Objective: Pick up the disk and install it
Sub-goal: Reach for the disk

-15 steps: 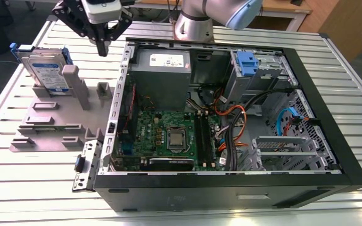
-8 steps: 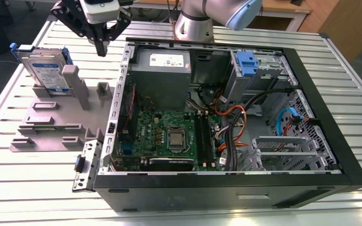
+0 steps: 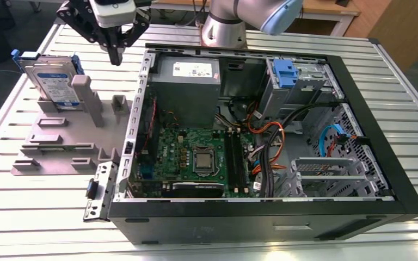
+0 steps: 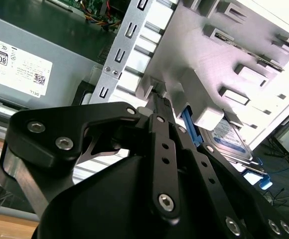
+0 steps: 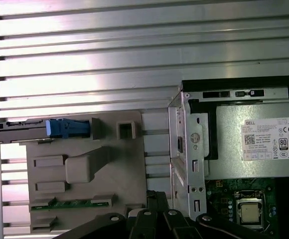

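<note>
open computer case is seen nearest, lower centre of the exterior view, on a slatted table. a grey fixture is set just beside it, on the exterior view's left. the disk is stood upright in the fixture, upper left. the gripper is hung above, between disk and case, jaws closed, nothing held.

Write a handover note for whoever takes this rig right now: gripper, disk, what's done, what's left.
Gripper: shut, holding nothing, hovering between the disk and the open computer case.
Disk: standing on edge in the grey stand, on the exterior view's left of the case, untouched.
Done: nothing visible yet.
Left: disk not yet picked up, not yet installed.
</note>
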Robot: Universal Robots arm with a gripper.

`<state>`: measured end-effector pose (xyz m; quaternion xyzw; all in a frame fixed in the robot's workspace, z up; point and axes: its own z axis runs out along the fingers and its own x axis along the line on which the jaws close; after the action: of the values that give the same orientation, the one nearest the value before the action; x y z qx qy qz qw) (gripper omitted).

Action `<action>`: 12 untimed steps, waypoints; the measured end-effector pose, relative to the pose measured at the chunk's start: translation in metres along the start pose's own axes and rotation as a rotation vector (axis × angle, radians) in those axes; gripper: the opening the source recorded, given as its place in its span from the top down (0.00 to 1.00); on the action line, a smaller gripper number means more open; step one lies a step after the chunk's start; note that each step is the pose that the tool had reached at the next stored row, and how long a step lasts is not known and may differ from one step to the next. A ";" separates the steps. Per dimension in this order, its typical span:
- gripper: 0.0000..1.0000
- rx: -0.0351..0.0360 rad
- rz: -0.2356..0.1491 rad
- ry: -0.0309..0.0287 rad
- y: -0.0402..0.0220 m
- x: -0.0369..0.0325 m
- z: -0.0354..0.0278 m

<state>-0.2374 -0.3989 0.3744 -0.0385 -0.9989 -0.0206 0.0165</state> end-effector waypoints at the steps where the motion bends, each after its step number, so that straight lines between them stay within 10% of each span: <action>1: 0.89 0.0000 0.000 0.0001 0.0000 0.0003 0.0000; 12: 0.89 0.0000 0.000 0.0005 -0.0003 0.0041 0.0006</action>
<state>-0.2415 -0.3989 0.3739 -0.0385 -0.9989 -0.0206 0.0168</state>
